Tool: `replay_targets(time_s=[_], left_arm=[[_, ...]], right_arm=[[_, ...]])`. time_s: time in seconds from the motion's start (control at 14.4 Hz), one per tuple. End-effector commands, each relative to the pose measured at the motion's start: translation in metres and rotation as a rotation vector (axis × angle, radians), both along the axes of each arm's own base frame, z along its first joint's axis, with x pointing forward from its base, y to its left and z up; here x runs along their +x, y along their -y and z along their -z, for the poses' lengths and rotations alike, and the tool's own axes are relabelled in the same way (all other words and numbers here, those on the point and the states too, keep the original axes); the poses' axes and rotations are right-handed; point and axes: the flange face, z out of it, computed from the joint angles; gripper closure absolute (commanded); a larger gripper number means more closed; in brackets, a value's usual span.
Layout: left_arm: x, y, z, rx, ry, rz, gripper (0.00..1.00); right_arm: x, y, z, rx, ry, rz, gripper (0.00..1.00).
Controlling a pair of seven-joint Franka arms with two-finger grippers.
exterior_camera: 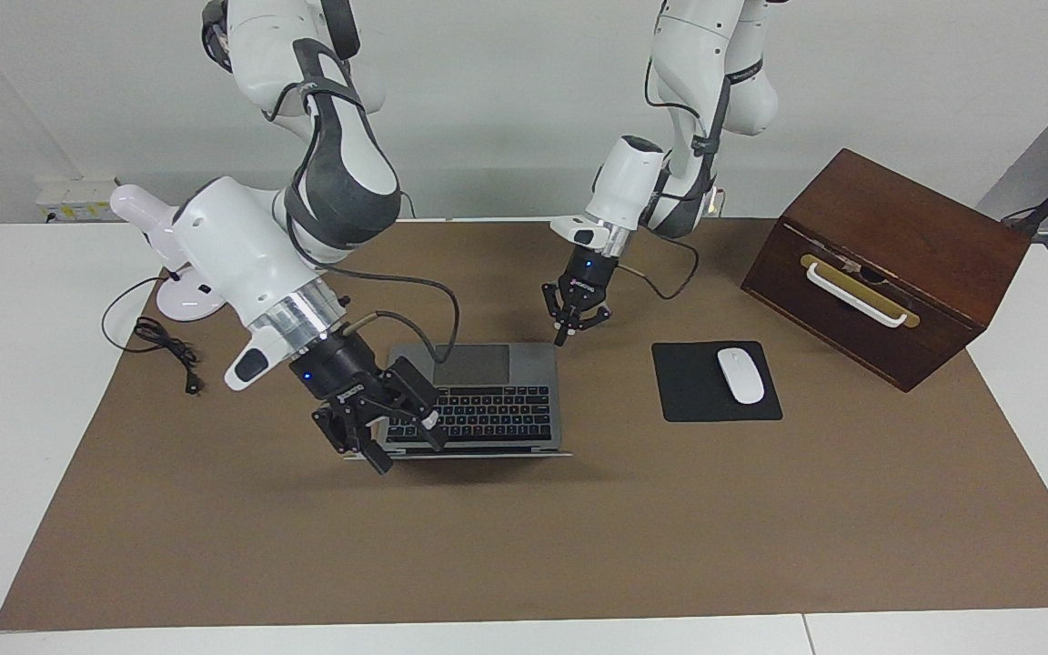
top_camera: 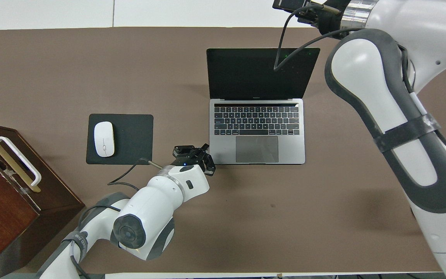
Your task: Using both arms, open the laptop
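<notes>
The laptop stands open on the brown mat, its dark screen upright. The right gripper hangs by the lid's corner toward the right arm's end, jaws spread, seemingly not touching. The left gripper hovers over the base's near corner, jaws shut, beside the mouse pad.

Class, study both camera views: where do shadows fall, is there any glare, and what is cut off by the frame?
Facing view: soft shadow on the brown mat along the open laptop's screen edge, under the right gripper; no harsh glare. Overhead view: faint shadows beside the laptop's screen and the mouse pad, tiny glints on the dark screen; the wooden box and the right arm are cropped by the frame.
</notes>
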Motion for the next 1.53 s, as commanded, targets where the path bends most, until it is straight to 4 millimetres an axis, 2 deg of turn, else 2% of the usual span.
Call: replay_targets(time_s=[0.0, 0.07, 0.28, 0.35, 0.42, 0.56, 0.63, 0.76, 0.83, 0.97, 1.11, 1.25, 1.32, 1.39, 1.46], left_arm=[[0.002, -0.013, -0.026, 0.003, -0.054, -0.022, 1.0], [0.003, -0.014, -0.034, 0.005, -0.066, -0.02, 1.0], [0.019, -0.029, -0.065, 0.03, -0.138, -0.039, 1.0], [0.032, -0.038, -0.085, 0.043, -0.173, -0.053, 1.0], [0.04, -0.045, -0.102, 0.063, -0.215, -0.056, 1.0], [0.058, -0.057, -0.136, 0.126, -0.265, -0.053, 1.0], [0.064, -0.063, -0.147, 0.138, -0.293, -0.061, 0.94], [0.071, -0.078, -0.161, 0.156, -0.341, -0.08, 0.8], [0.073, -0.083, -0.168, 0.161, -0.359, -0.087, 0.76], [0.078, -0.098, -0.179, 0.171, -0.391, -0.109, 0.68], [0.084, -0.118, -0.19, 0.181, -0.431, -0.138, 0.66], [0.087, -0.132, -0.2, 0.194, -0.475, -0.157, 0.62], [0.089, -0.144, -0.202, 0.197, -0.487, -0.176, 0.55], [0.088, -0.151, -0.209, 0.206, -0.472, -0.185, 0.37], [0.087, -0.16, -0.212, 0.216, -0.471, -0.199, 0.0]], right_arm=[[0.004, 0.035, -0.029, -0.144, -0.03, -0.089, 0.0], [0.0, 0.045, -0.036, -0.198, -0.063, -0.118, 0.0], [-0.032, 0.065, -0.082, -0.378, -0.135, -0.184, 0.0], [-0.049, 0.068, -0.108, -0.42, -0.139, -0.18, 0.0], [-0.069, 0.071, -0.121, -0.439, -0.186, -0.163, 0.0], [-0.101, 0.076, -0.124, -0.441, -0.29, -0.09, 0.0], [-0.115, 0.078, -0.117, -0.44, -0.32, -0.069, 0.0], [-0.133, 0.083, -0.102, -0.442, -0.33, -0.052, 0.0], [-0.141, 0.093, -0.094, -0.439, -0.331, -0.03, 0.0], [-0.161, 0.096, -0.077, -0.44, -0.324, -0.011, 0.0], [-0.167, 0.099, -0.074, -0.467, -0.317, 0.005, 0.0], [-0.158, 0.106, -0.095, -0.555, -0.283, 0.014, 0.0], [-0.159, 0.111, -0.109, -0.581, -0.307, 0.013, 0.01], [-0.158, 0.11, -0.125, -0.59, -0.322, 0.008, 0.01], [-0.155, 0.112, -0.134, -0.593, -0.339, 0.006, 0.01]])
